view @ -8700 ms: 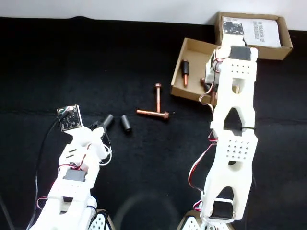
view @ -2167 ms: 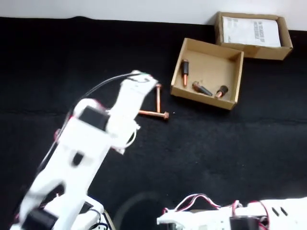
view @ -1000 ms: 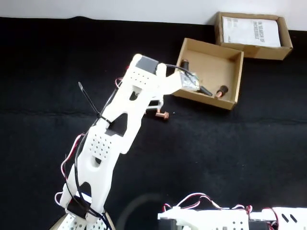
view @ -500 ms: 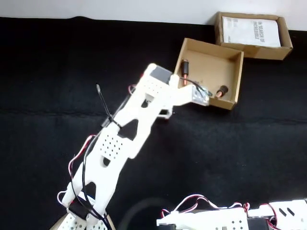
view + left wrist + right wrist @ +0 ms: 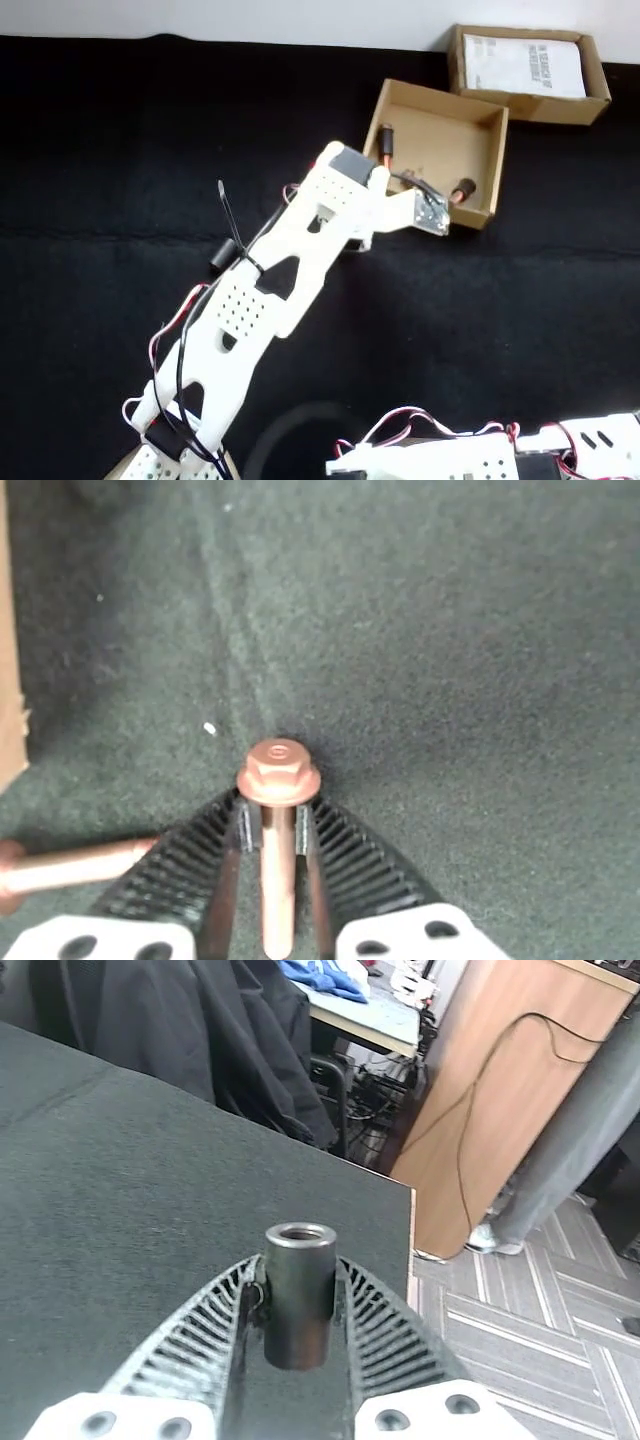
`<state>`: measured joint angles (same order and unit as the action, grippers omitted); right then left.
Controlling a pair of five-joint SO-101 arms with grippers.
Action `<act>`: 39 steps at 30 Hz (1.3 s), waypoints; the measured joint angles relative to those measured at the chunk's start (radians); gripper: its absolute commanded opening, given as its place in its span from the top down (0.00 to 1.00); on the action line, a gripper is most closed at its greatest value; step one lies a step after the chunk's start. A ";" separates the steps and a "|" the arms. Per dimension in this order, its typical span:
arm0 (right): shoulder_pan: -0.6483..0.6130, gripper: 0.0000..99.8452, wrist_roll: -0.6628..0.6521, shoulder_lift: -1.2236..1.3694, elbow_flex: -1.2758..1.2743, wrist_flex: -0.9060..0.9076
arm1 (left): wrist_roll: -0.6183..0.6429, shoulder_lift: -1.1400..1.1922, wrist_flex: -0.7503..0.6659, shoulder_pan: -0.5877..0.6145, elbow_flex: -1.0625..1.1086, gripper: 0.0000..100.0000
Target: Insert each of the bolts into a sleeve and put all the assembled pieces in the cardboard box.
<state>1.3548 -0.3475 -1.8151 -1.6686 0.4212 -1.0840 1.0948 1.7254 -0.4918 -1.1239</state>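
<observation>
Because it is a short, rigid, copper-coloured rod with a smooth round shank, the bolt [image 5: 277,850] is judged light, stiff and more likely to swivel or slide than to bend. The left jaws pinch it along the shank, one ribbed pad on either side. Its hexagonal head stands just clear of their tips over the black cloth of the bench [image 5: 480,630]; whether the bolt touches the cloth cannot be told. A hold close behind the head, leaving the plain end free, would probably suit insertion best. A second bolt [image 5: 70,868] lies just beside these jaws. The sleeve [image 5: 298,1305], a dark, hard, smooth tube, is pinched across its wall by the right jaws, its axis running crosswise to them and its open end facing up. Gripping the wall rather than the ends leaves the bore free for a shank. A spare sleeve [image 5: 222,252] lies on the bench beside the left arm [image 5: 270,290]. Near that arm's wrist stands the cardboard box [image 5: 445,97], holding assembled pieces [image 5: 385,150].
</observation>
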 measured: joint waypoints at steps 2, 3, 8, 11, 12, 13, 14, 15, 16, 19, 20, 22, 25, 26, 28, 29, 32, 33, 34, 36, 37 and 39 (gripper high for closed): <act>-0.012 0.99 0.000 0.000 0.000 0.000 | 0.049 0.000 0.000 0.000 0.000 0.99; -0.021 0.99 0.000 0.000 0.000 0.000 | 0.080 0.000 -0.002 0.000 0.000 0.99; -0.115 0.99 0.000 0.000 0.000 0.000 | 0.272 -0.009 0.014 -0.020 -0.018 0.99; -0.190 0.99 0.000 0.000 0.000 0.000 | 0.354 -0.054 0.017 -0.052 -0.018 0.99; -0.222 0.99 0.000 0.000 0.000 0.000 | 0.377 -0.077 0.017 -0.061 -0.018 0.99; -0.258 0.99 0.000 0.000 0.000 0.000 | 0.405 -0.101 0.017 -0.069 -0.018 0.99; -0.293 0.99 0.000 0.000 0.000 0.000 | 0.439 -0.129 0.017 -0.077 -0.018 0.99; -0.330 0.99 0.000 0.000 0.000 0.000 | 0.474 -0.155 0.017 -0.083 -0.018 0.99; -0.368 0.99 0.000 0.000 0.000 0.000 | 0.516 -0.181 0.017 -0.087 -0.018 0.99; -0.474 0.99 0.029 0.000 0.000 0.000 | 0.640 -0.262 0.017 -0.109 -0.018 0.99; -0.506 0.99 0.057 0.000 0.000 0.000 | 0.684 -0.290 0.009 -0.115 -0.018 0.99; -0.572 0.99 0.120 0.000 0.000 0.000 | 0.783 -0.344 -0.018 -0.120 -0.018 0.99; -0.678 0.99 0.195 0.000 0.000 0.000 | 0.939 -0.419 -0.075 -0.115 -0.018 0.99; -0.718 0.99 0.210 0.000 0.000 0.000 | 0.982 -0.439 -0.092 -0.114 -0.018 0.99; -0.789 0.99 0.238 0.000 0.000 0.000 | 1.028 -0.477 -0.112 -0.114 -0.018 0.99; -0.827 0.99 0.249 0.000 0.000 0.000 | 1.039 -0.497 -0.117 -0.109 -0.018 0.99; -0.951 0.99 0.259 0.000 0.000 0.005 | 1.054 -0.557 -0.121 -0.081 -0.018 0.99; -0.994 0.99 0.259 0.000 0.000 0.017 | 1.054 -0.582 -0.124 -0.068 -0.018 0.99; -1.040 0.99 0.259 0.000 0.000 0.029 | 1.056 -0.606 -0.124 -0.052 -0.018 0.99; -1.137 0.99 0.262 0.000 0.000 0.048 | 1.056 -0.664 -0.124 -0.018 -0.018 0.99; -1.186 0.99 0.262 0.000 0.000 0.058 | 1.056 -0.694 -0.124 -0.005 -0.018 0.99; -1.284 0.99 0.262 0.000 0.000 0.083 | 1.060 -0.758 -0.120 0.018 -0.018 0.99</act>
<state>0.0706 -0.0852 -1.8151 -1.6686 0.5040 -0.0238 0.3368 1.6057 -0.4733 -1.1423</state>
